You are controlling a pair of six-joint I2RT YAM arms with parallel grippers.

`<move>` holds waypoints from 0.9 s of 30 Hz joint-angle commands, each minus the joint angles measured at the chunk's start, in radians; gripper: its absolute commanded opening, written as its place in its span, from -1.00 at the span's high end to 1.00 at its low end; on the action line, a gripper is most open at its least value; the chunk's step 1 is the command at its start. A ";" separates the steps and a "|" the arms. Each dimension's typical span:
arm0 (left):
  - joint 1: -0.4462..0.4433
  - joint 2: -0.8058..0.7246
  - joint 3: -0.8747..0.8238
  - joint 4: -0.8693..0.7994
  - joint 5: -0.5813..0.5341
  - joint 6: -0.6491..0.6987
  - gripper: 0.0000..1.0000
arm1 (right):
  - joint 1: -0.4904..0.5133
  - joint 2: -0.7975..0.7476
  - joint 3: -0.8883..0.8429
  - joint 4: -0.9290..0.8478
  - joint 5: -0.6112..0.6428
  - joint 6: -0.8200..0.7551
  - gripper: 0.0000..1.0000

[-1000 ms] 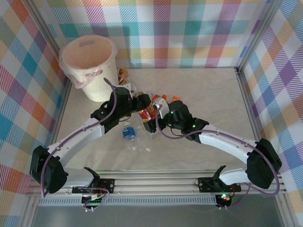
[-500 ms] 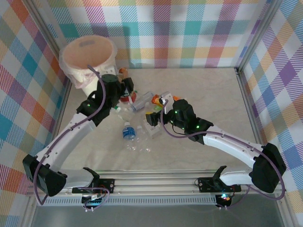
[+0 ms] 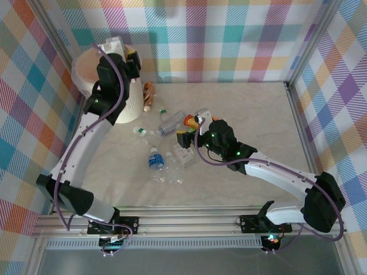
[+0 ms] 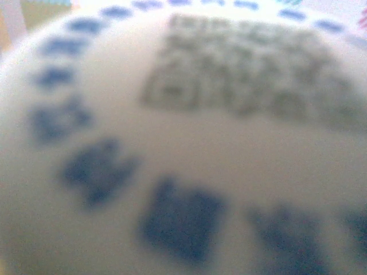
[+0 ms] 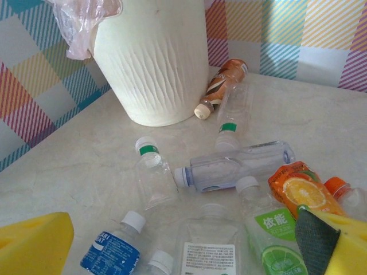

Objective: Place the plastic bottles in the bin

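Bin (image 5: 155, 63) cream, ribbed (bag (image 5: 80, 26) lining); bottles (image 5: 238, 166) clear

1. One bin (image 5: 155, 63), cream-white, stands at the far left corner of the desk (image 3: 246, 109).
2. Ten plastic bottles (image 5: 235, 166) lie on the desk beside the bin, counted from the right wrist view.
3. One white-capped bottle (image 3: 112, 46) is held up over the bin.
4. Two robot arms: the left arm (image 3: 86, 137) and the right arm (image 3: 275, 172).
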 commanded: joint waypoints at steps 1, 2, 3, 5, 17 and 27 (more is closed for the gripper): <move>0.037 0.060 0.100 0.066 -0.063 0.133 -0.11 | 0.005 0.006 0.029 0.045 0.021 0.015 -0.99; 0.052 0.084 0.128 0.068 -0.074 0.150 -0.11 | 0.004 0.003 0.030 0.047 0.021 0.015 -0.99; 0.067 0.111 0.154 0.070 -0.080 0.161 -0.11 | 0.005 -0.001 0.030 0.048 0.021 0.013 -0.99; 0.102 0.155 0.193 0.069 -0.083 0.167 -0.11 | 0.005 -0.012 0.028 0.049 0.027 0.012 -0.99; 0.341 0.426 0.421 -0.062 0.166 0.010 -0.11 | 0.005 -0.134 -0.024 -0.014 0.103 0.029 -0.99; 0.422 0.563 0.513 -0.141 0.305 -0.057 -0.11 | 0.005 -0.204 -0.075 -0.045 0.172 0.047 -0.99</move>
